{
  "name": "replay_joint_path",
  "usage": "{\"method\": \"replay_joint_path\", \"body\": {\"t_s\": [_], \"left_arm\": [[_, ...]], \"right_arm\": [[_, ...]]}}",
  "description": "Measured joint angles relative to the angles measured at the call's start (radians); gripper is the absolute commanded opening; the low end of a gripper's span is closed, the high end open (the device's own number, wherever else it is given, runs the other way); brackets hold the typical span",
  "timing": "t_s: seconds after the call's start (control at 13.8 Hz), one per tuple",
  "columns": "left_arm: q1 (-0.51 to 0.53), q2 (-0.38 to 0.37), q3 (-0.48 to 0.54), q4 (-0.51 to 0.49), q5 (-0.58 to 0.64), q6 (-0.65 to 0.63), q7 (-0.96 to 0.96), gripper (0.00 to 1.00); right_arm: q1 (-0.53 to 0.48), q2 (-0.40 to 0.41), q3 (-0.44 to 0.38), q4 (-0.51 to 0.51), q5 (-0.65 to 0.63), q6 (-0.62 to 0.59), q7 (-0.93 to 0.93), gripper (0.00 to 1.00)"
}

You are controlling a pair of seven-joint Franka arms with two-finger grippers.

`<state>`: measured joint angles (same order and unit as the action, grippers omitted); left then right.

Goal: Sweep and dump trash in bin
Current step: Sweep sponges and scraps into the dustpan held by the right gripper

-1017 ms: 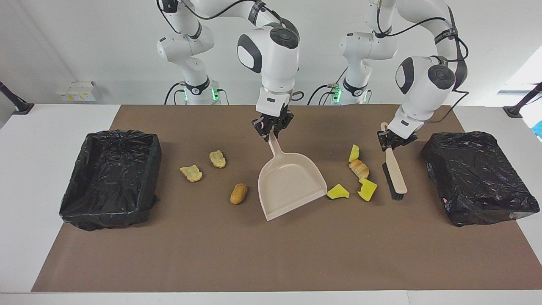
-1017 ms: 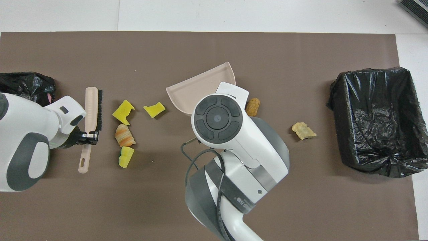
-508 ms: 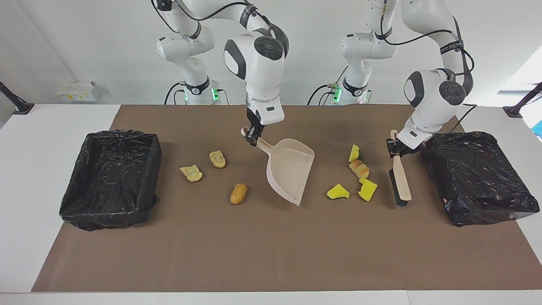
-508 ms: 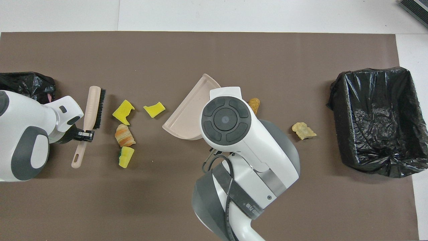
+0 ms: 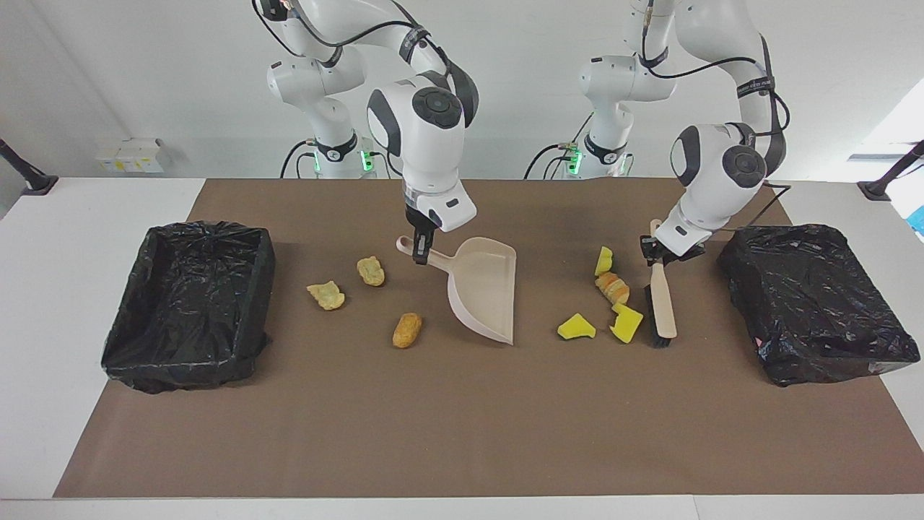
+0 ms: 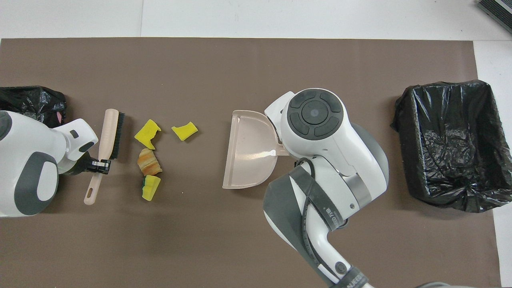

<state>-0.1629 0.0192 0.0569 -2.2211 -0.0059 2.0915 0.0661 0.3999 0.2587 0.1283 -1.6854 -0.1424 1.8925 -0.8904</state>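
A white counter (image 5: 43, 238) has a big brown mat (image 5: 462, 419) on it, and a plain white wall is up top.

The right gripper (image 5: 420, 249) is shut tight on the handle of the beige dustpan (image 5: 485, 289). The dustpan sits in the middle of the mat with its wide mouth turned toward the left arm's end. The left gripper (image 5: 658, 253) is shut on the handle of the beige brush (image 5: 660, 307), and the brush's black bristles face the trash.

Four pieces of trash lie between the brush and the dustpan: three yellow sponge bits (image 5: 626, 321) (image 5: 576, 327) (image 5: 603, 261) and one striped bread roll (image 5: 613, 287). The sponge bit nearest the brush is just beside it. There is a bare strip of mat between these pieces and the dustpan's mouth.

Three more bread lumps (image 5: 407, 329) (image 5: 370, 271) (image 5: 326, 295) lie by the dustpan's back, toward the right arm's end.

A black-lined bin (image 5: 189, 303) sits at the right arm's end of the mat, and another bin (image 5: 816, 303) at the left arm's end. The part of the mat farthest from the robots is wide open.
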Motion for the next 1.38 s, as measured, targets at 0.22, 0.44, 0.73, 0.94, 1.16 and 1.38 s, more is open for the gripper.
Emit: {"method": "replay_joint_path", "body": {"t_s": [0.22, 0.44, 0.73, 0.94, 1.16, 1.38], "left_arm": [[-0.080, 0.007, -0.004, -0.001, -0.021, 0.018, -0.084, 0.00], [-0.156, 0.008, -0.009, -0.001, -0.056, 0.022, -0.129, 0.00], [-0.269, 0.008, -0.013, -0.001, -0.083, 0.031, -0.183, 0.00], [-0.361, 0.006, -0.017, 0.000, -0.106, 0.030, -0.247, 0.00], [-0.410, 0.002, -0.019, 0.009, -0.114, 0.017, -0.331, 0.00], [-0.409, -0.026, -0.010, 0.042, -0.115, -0.049, -0.411, 0.00]], "right_arm": [[0.000, 0.034, 0.001, -0.008, 0.000, 0.055, -0.024, 0.00], [0.003, 0.045, 0.004, -0.023, 0.000, 0.107, -0.026, 0.00], [0.025, 0.064, 0.006, -0.032, 0.000, 0.167, -0.025, 0.00], [0.027, 0.074, 0.006, -0.032, 0.000, 0.185, -0.025, 0.00], [0.028, 0.077, 0.006, -0.032, 0.000, 0.188, -0.025, 0.00], [0.027, 0.077, 0.006, -0.032, 0.000, 0.188, -0.028, 0.00]]}}
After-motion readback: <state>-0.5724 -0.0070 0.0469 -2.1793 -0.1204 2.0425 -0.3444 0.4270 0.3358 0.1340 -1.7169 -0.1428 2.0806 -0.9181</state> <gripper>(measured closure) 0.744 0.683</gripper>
